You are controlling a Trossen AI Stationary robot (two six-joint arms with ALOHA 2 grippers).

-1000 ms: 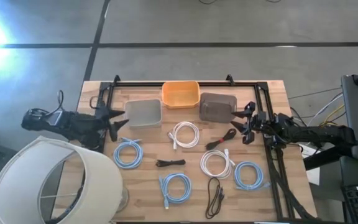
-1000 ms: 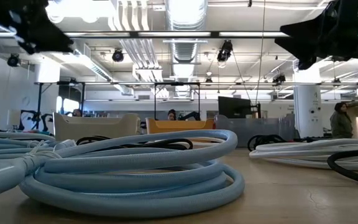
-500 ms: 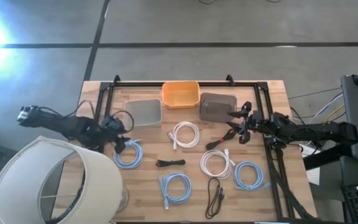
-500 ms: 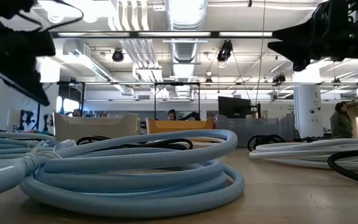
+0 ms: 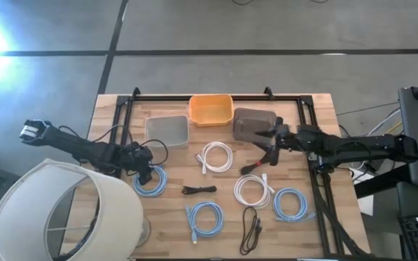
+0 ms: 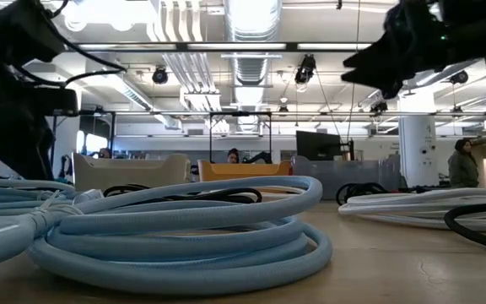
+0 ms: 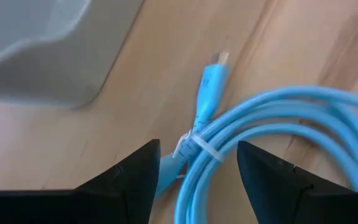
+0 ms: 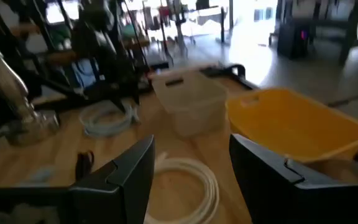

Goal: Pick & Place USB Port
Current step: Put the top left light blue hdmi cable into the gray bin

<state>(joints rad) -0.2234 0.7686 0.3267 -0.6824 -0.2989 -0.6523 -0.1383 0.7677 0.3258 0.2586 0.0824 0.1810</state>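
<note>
- On the wooden table (image 5: 318,109) I count three bins along the far edge: a clear grey bin (image 5: 167,131), an orange bin (image 5: 211,109) and a dark grey bin (image 5: 252,122).
- Three light blue cable coils: one by the left arm (image 5: 149,180), one at the near middle (image 5: 205,217), one near right (image 5: 290,204).
- Two white coils: one mid-table (image 5: 217,156), one just beside the near-right blue coil (image 5: 253,191).
- Three black cables: a short one in the middle (image 5: 198,190), a looped one at the near edge (image 5: 251,229), and one (image 5: 256,162) below the right gripper.
- The left gripper (image 7: 197,163) is down over the left blue coil, fingers spread apart with nothing clamped; the coil's tied bundle and blue plug (image 7: 207,84) lie right between the fingers, next to the clear grey bin's corner (image 7: 48,56).
- The right gripper (image 5: 271,140) hangs over the table in front of the dark grey bin, fingers wide apart and empty, above the black cable's end.
- A lampshade-like white drum (image 5: 64,210) sits at the table's near-left corner.
</note>
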